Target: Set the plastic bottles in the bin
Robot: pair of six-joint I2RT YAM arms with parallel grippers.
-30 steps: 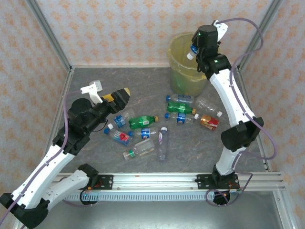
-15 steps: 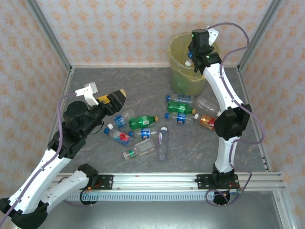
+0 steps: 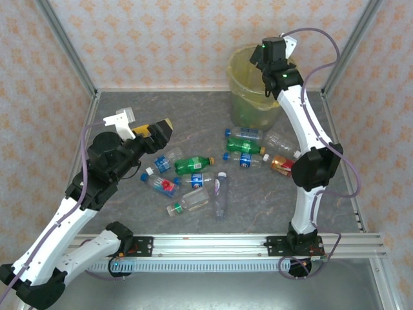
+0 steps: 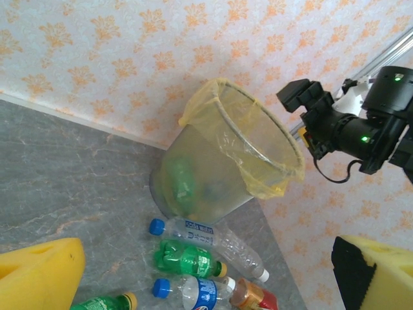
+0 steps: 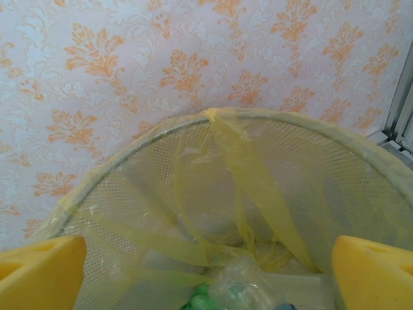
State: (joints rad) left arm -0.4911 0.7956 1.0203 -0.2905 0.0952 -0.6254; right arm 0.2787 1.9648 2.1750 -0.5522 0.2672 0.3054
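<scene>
The bin (image 3: 246, 90), pale yellow with a yellow bag liner, stands at the back of the table. My right gripper (image 3: 261, 63) hangs open over its mouth with nothing between its pads. Looking down into the bin (image 5: 161, 194), a clear bottle (image 5: 258, 281) lies on a green one (image 5: 203, 298). Several plastic bottles lie on the table in front of the bin, among them a green one (image 3: 193, 164), a clear one (image 3: 220, 194) and a red-labelled one (image 3: 284, 165). My left gripper (image 3: 158, 134) is open and empty above the table's left side, left of the bottles.
The grey table (image 3: 161, 110) is fenced by metal corner posts (image 3: 64, 45) and patterned walls. From the left wrist, the bin (image 4: 213, 174) stands ahead with the right gripper (image 4: 298, 119) at its rim and bottles (image 4: 193, 258) lying at its foot.
My right gripper has sunk a little over the bin and opened. The blue-capped bottle it held has dropped into the bin. The left arm has barely shifted.
</scene>
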